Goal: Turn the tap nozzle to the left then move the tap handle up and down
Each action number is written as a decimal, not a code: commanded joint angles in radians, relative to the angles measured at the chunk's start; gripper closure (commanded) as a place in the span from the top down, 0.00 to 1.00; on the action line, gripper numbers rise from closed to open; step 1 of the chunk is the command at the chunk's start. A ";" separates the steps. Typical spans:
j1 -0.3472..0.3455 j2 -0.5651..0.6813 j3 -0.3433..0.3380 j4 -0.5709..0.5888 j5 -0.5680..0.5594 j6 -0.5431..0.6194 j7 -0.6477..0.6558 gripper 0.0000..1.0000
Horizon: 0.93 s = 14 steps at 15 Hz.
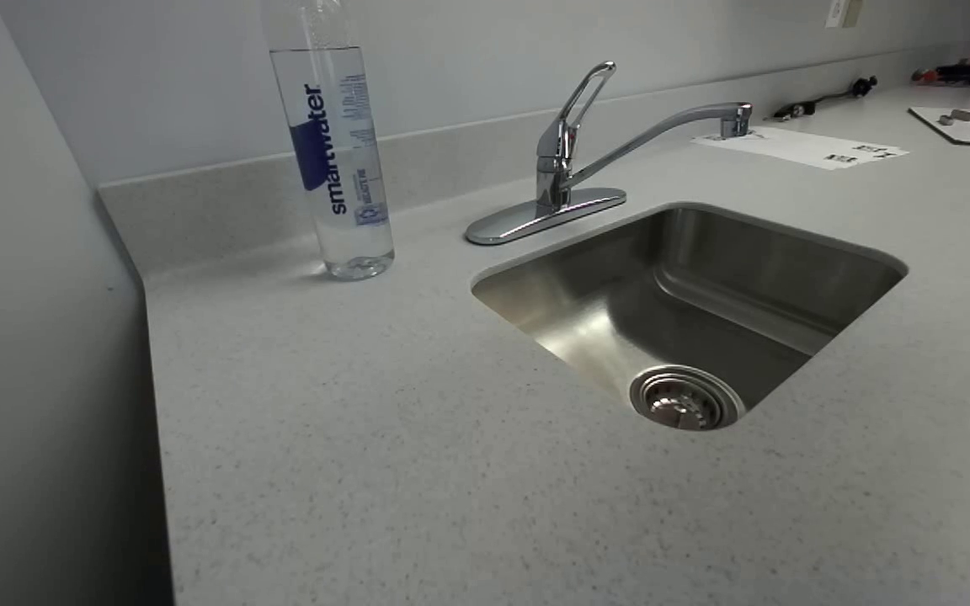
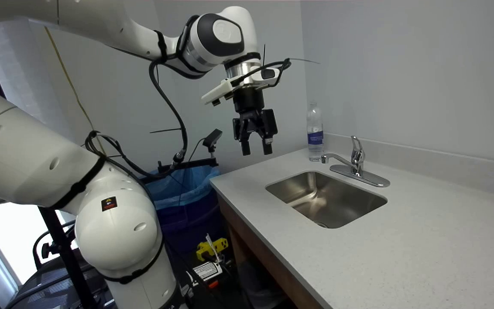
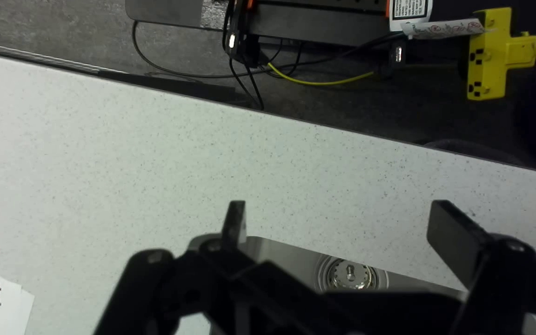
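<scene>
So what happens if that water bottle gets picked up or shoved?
The water bottle would probably feel fairly heavy, since its liquid line sits high. Tall and narrow, it may tip if shoved near the top. Its clear, smooth-looking sides could prove slippery.

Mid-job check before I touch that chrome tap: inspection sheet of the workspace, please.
Surface: pale speckled countertop, inset rectangular stainless-steel sink; no spill seen.
Job's things: chrome tap, its loop handle slanting up.
Clutter: clear plastic bottle printed in blue, upright; white paper sheets with black markings.
Black two-fingered pincer: open, holding nothing, apart from the tap.
Cables: thick black cable looping off the white jointed arm.
Surroundings: yellow plastic outlet block, dark-blue bin with pale-blue liner, both off the countertop's edge.
</scene>
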 commanded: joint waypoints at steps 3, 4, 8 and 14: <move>0.019 0.003 -0.015 0.002 -0.008 -0.003 0.009 1.00; 0.019 0.003 -0.015 0.002 -0.008 -0.003 0.009 1.00; 0.019 0.003 -0.015 0.002 -0.008 -0.003 0.009 1.00; 0.008 0.057 -0.039 0.057 -0.024 0.004 -0.027 1.00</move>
